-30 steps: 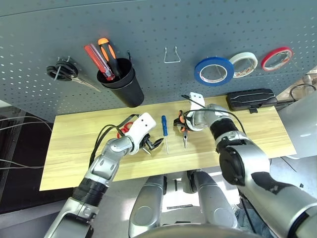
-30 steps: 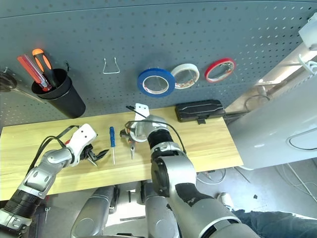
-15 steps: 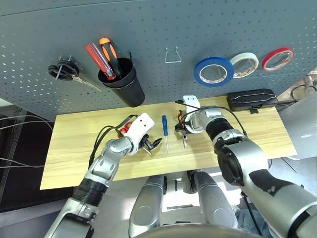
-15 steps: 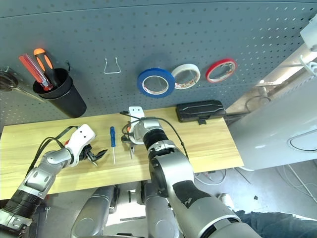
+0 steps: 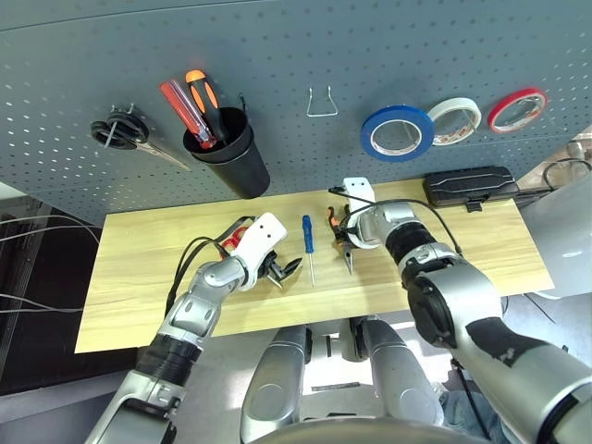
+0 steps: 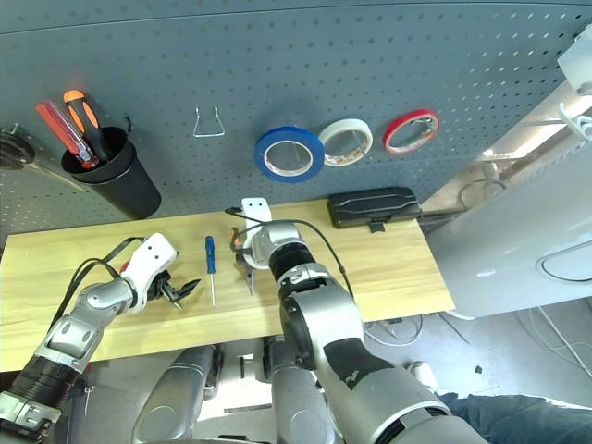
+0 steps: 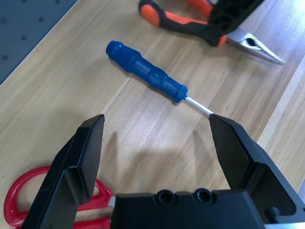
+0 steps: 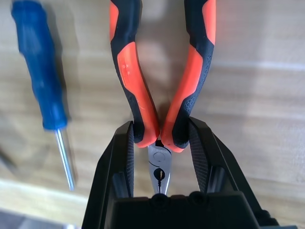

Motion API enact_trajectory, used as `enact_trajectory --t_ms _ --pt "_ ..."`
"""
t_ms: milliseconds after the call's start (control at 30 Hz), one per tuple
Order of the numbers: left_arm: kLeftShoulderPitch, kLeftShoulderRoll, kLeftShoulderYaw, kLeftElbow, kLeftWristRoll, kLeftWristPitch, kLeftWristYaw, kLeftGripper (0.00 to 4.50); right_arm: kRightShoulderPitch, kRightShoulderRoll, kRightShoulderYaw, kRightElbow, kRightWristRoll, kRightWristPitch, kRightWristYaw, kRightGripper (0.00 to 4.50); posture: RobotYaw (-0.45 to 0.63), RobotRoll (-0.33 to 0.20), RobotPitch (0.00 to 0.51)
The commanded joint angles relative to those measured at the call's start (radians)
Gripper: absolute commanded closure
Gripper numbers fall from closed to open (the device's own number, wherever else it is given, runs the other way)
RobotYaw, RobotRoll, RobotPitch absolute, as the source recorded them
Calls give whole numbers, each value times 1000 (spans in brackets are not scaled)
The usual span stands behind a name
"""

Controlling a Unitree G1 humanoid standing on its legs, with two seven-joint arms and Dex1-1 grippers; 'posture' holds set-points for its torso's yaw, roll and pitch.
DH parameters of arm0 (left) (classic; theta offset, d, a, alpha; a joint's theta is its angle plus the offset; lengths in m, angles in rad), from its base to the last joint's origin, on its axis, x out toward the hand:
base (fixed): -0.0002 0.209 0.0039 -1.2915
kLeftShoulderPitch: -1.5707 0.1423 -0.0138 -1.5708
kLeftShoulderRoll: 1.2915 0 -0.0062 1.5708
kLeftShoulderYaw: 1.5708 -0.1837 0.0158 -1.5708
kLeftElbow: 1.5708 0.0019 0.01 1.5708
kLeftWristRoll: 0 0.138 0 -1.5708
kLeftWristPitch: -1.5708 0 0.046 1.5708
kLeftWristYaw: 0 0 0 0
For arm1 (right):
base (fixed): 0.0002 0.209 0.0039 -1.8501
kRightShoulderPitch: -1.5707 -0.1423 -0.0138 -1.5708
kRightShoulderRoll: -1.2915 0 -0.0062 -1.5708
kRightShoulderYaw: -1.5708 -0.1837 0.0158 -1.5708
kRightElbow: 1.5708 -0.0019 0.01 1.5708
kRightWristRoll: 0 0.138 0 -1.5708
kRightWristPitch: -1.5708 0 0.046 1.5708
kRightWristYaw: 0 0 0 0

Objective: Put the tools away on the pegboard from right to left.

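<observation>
Orange-and-black-handled needle-nose pliers lie flat on the pale wooden table, nose toward the robot, handles toward the grey-blue perforated pegboard. Right gripper is clenched on both handles near the pivot. Just beside it lies a parallel slim blue-handled screwdriver. Left gripper gapes empty over red-handled scissors. No readable writing.

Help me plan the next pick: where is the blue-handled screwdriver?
The blue-handled screwdriver lies on the wooden table, between the left gripper and the pliers.
</observation>
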Motion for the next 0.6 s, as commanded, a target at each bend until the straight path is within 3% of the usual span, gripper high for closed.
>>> enact_trajectory --t_ms 33,133,300,600 --pt "28 5 -3 -8 7 -3 -9 0 94 -57 78 -157 -8 155 94 2698 13 0 293" --pt "36 -4 -6 -37 -2 -11 -16 0 240 -186 211 -481 17 204 239 2706 9 0 290" --pt "57 -4 -2 -70 -17 -47 -39 0 395 -359 355 -782 -5 -4 417 2717 -6 0 283" --pt "59 -7 47 -120 -44 -144 -28 0 507 -452 310 -954 -8 -255 494 2719 -9 0 277"
